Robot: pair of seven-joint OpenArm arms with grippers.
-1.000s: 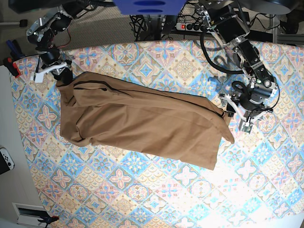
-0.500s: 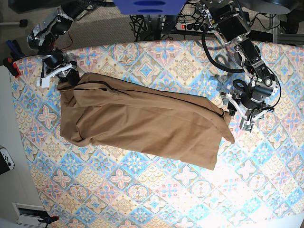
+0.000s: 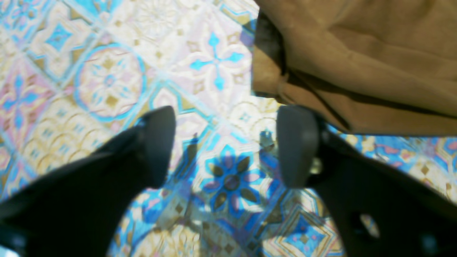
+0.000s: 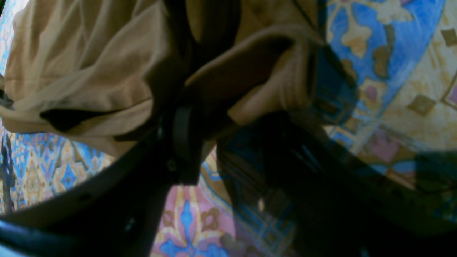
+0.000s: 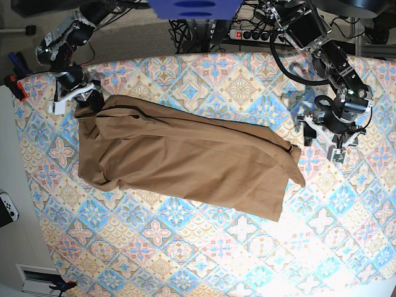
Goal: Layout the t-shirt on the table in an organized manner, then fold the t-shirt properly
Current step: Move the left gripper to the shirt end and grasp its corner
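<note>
The tan-brown t-shirt (image 5: 185, 154) lies stretched lengthwise across the patterned table (image 5: 204, 247), with creases and a folded-over corner at its right end. My left gripper (image 5: 322, 137) hovers just right of that end, apart from the cloth. In the left wrist view the left gripper (image 3: 226, 146) is open over bare table, with the t-shirt (image 3: 357, 53) edge just beyond its right finger. My right gripper (image 5: 86, 102) sits at the shirt's upper left corner. In the right wrist view the right gripper (image 4: 214, 121) is part open at a bunched fold of the t-shirt (image 4: 89, 71).
A power strip (image 5: 250, 34) and cables lie beyond the table's far edge. A white game controller (image 5: 7, 208) rests off the table at the left, and a red clamp (image 5: 15, 86) sits at the left table edge.
My left gripper has opened wider and drawn back up and to the right. The right gripper stays part open at the left corner.
</note>
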